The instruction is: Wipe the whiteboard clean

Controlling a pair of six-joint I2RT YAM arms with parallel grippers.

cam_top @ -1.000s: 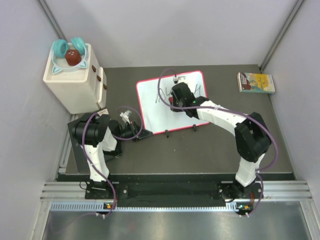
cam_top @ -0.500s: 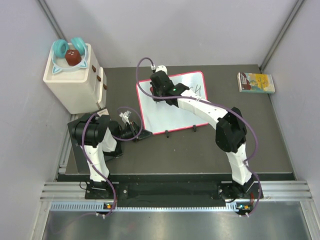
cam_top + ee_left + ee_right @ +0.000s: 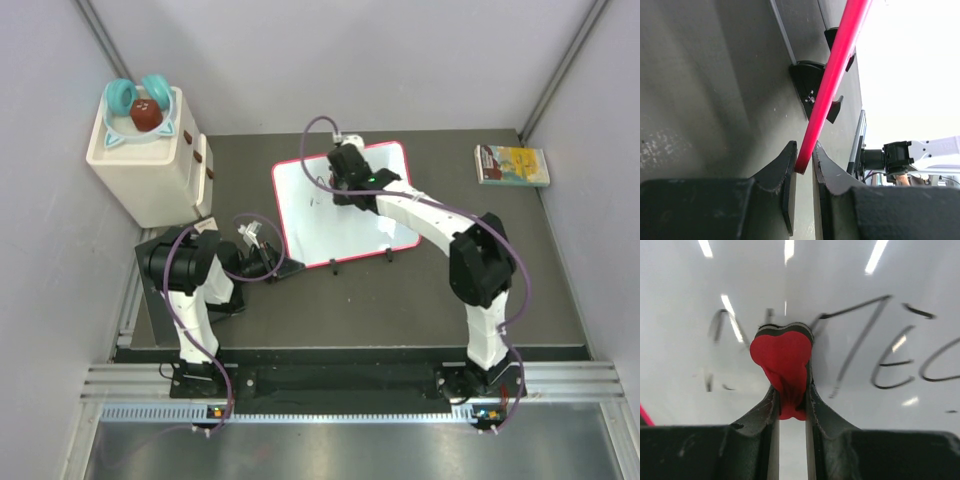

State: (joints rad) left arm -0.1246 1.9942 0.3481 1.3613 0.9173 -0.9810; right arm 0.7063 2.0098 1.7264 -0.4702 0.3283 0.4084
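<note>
The whiteboard (image 3: 330,225) lies on the dark table, white with a thin red rim. My right gripper (image 3: 342,192) is over its upper middle, shut on a red eraser (image 3: 782,357) whose squeezed head presses on the board. Black marker scribbles (image 3: 875,355) show beside and to the right of the eraser, with faint smears to its left. My left gripper (image 3: 283,268) is at the board's lower left corner, shut on the red rim (image 3: 832,85). In the left wrist view the gripper (image 3: 804,160) clamps the rim's end, just below a black foot (image 3: 812,90).
A white box (image 3: 150,160) with teal ear-shaped parts and a brown object on top stands at the far left. A small yellow-green book (image 3: 512,165) lies at the far right. Grey walls close in three sides.
My right gripper swept with the eraser from the board's middle to its upper left, then back right to the upper middle. The left gripper has stayed on the rim.
</note>
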